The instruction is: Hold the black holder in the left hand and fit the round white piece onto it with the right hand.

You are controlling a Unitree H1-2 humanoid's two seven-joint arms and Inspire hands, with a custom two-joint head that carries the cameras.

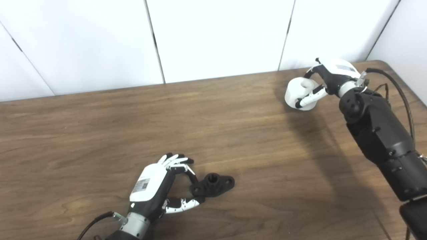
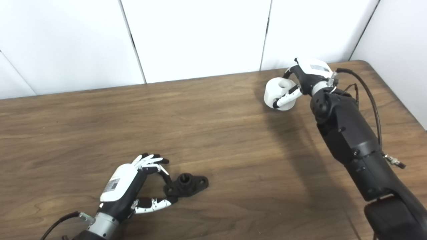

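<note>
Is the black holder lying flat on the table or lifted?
Flat: black holder rests on the table, left robot hand fingers at its end.

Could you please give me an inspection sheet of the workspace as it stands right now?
Surface: brown wooden table, no spills or marks seen.
Job's things: black holder lies flat near the front edge; round white piece near the far right corner.
Clutter: nothing seen.
Hands: left hand pinches the holder's end with thumb and fingers; right hand closed on the white piece.
Cables: black cable loops beside the right wrist; another trails from the left wrist.
Surroundings: white wall panels behind the table.
</note>
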